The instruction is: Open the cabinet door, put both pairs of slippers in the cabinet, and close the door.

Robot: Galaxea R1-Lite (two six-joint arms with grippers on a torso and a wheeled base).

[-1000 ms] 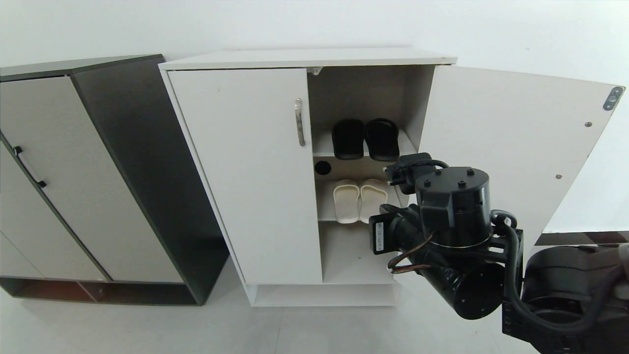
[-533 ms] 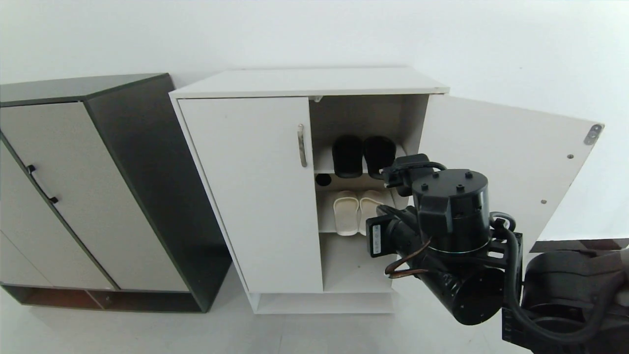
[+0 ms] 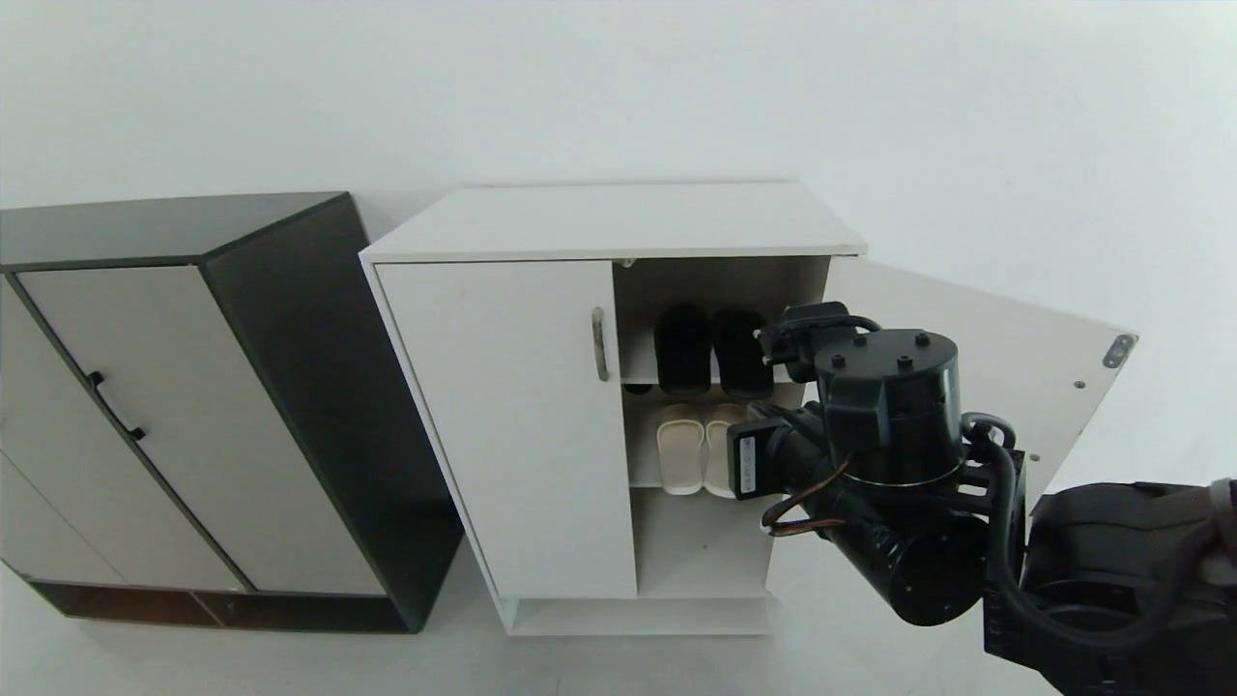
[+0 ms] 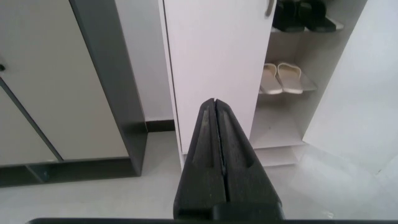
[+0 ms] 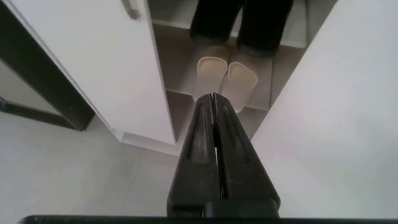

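The white cabinet (image 3: 618,217) has its left door (image 3: 512,425) shut and its right door (image 3: 966,338) swung wide open to the right. A black pair of slippers (image 3: 683,350) lies on the upper shelf. A white pair (image 3: 680,449) lies on the shelf below; the bottom shelf is bare. My right arm (image 3: 870,464) hangs in front of the open half. In its wrist view the right gripper (image 5: 214,99) is shut on nothing, short of the white slippers (image 5: 227,78), with the open door (image 5: 336,112) beside it. My left gripper (image 4: 214,102) is shut and empty, low before the shut door.
A dark grey cabinet (image 3: 145,406) with pale doors stands close on the left of the white one. Pale floor (image 3: 387,667) stretches in front of both. A plain wall is behind. The open door takes up the space to the right.
The head view has shifted: the cabinets sit lower and look smaller, so the camera has moved. The slippers and doors keep their places relative to each other, while the right arm stays put in the view.
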